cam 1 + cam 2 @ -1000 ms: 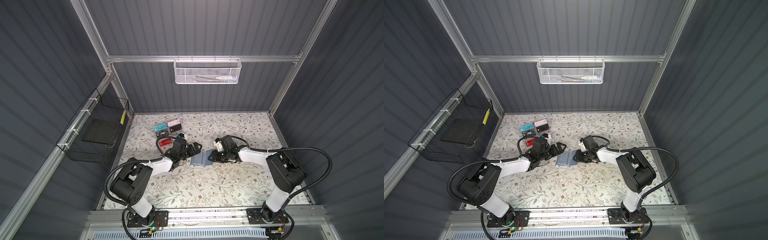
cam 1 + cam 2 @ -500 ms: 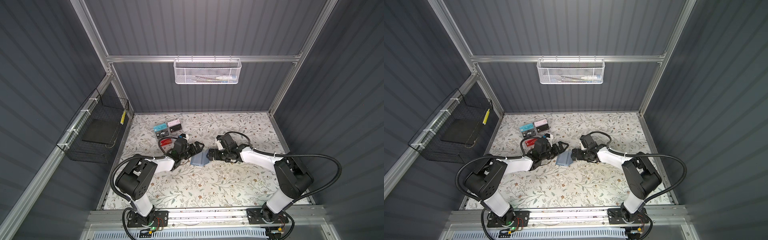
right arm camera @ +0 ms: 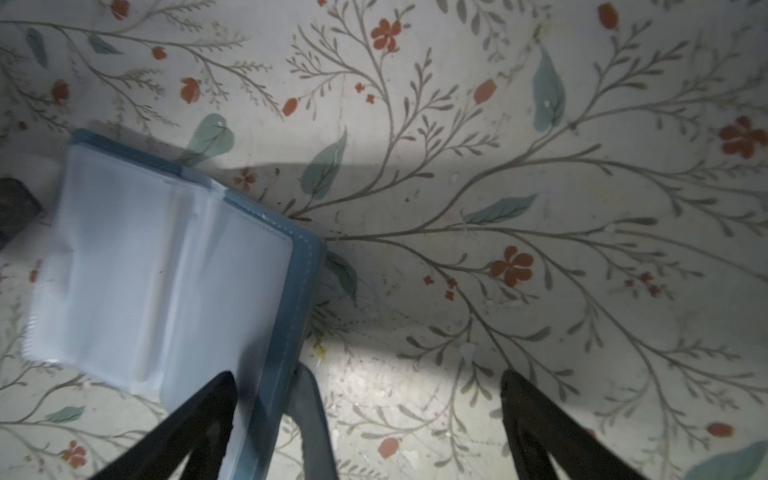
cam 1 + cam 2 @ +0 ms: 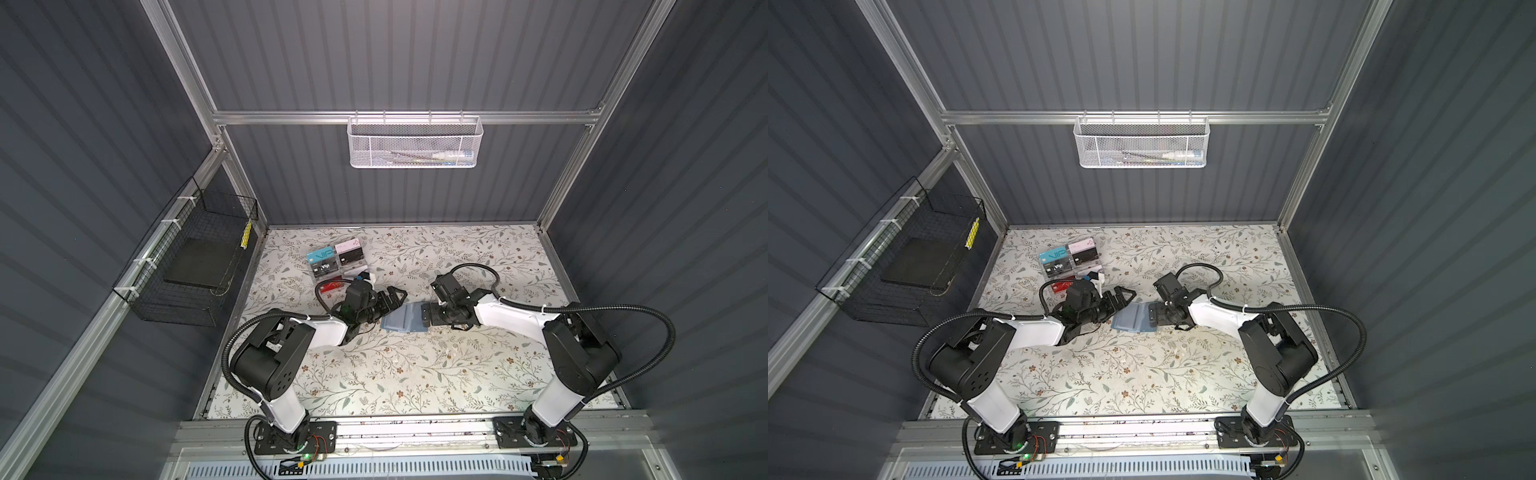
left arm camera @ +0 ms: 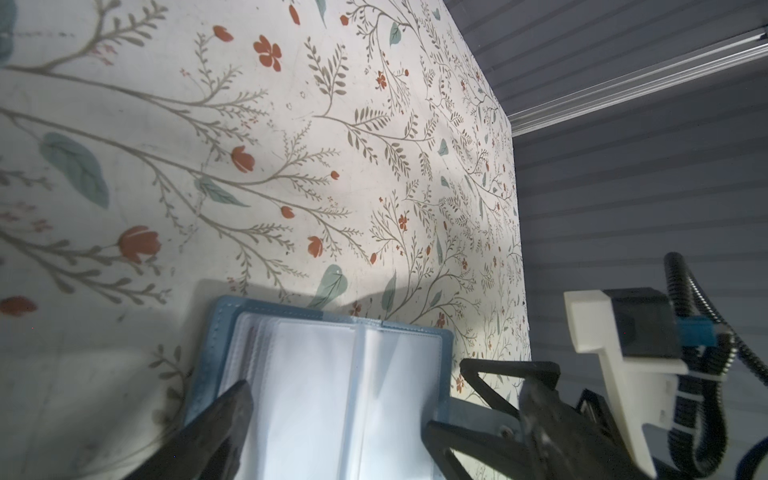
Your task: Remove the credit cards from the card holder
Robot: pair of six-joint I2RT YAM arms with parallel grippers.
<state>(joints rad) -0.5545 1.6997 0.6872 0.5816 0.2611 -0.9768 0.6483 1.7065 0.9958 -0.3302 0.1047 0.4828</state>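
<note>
Holder [image 4: 401, 322] is laid open between unclenched left gripper [image 4: 392, 305] and right gripper [image 3: 365, 374]; a card must be pinched next.

From where I stand there are two robot arms, a left arm [image 4: 320, 332] and a right arm [image 4: 511, 320], and one blue card holder [image 4: 405, 322]. I count two baskets, one white mesh basket [image 4: 413, 143] and one black wire basket [image 4: 195, 266], plus a single clear rack [image 4: 316, 276]. That rack shows five cards: two black cards [image 4: 326, 269], one teal card [image 4: 321, 255], one pink card [image 4: 349, 249] and one red card [image 4: 332, 285], though the left arm may hide more.
</note>
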